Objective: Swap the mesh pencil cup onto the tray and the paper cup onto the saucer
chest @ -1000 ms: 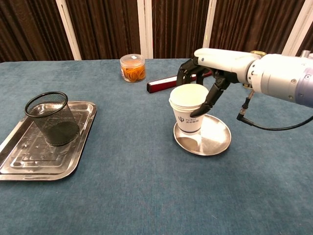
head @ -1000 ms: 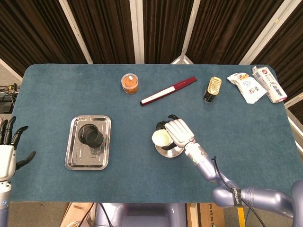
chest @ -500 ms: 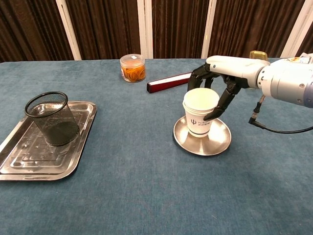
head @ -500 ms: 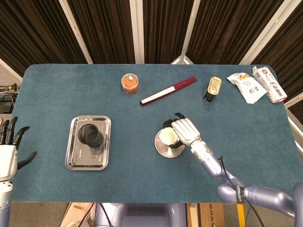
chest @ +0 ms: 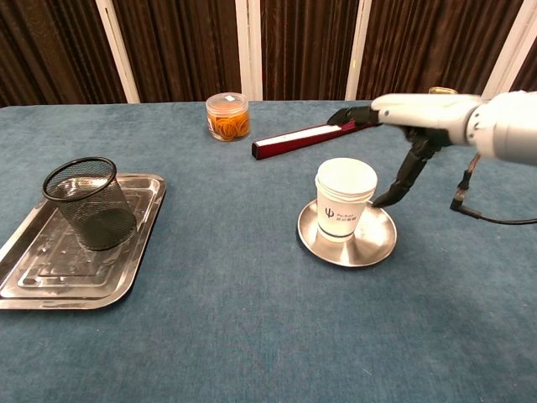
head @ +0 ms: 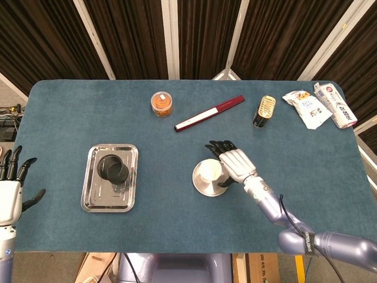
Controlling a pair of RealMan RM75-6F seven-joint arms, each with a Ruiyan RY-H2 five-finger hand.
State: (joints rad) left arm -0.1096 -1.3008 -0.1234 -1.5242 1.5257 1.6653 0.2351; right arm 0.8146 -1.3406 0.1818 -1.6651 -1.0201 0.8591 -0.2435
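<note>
The white paper cup (head: pixel 210 171) (chest: pixel 343 198) stands upright on the round metal saucer (head: pixel 203 184) (chest: pixel 372 241). My right hand (head: pixel 235 163) (chest: pixel 401 117) hovers just right of the cup, fingers spread and apart from it, holding nothing. The black mesh pencil cup (head: pixel 113 168) (chest: pixel 88 203) stands on the steel tray (head: pixel 94 197) (chest: pixel 50 281) at the left. My left hand (head: pixel 10 187) hangs off the table's left edge, fingers spread and empty; it shows only in the head view.
At the back lie an orange-filled jar (head: pixel 161 104) (chest: pixel 227 116), a red and white box (head: pixel 209 112) (chest: pixel 294 138), a tin can (head: pixel 265 110) and snack packets (head: pixel 320 106).
My right hand set the paper cup down on the saucer, let go of it and drew back to the right with its fingers opened. The left hand stayed still.
</note>
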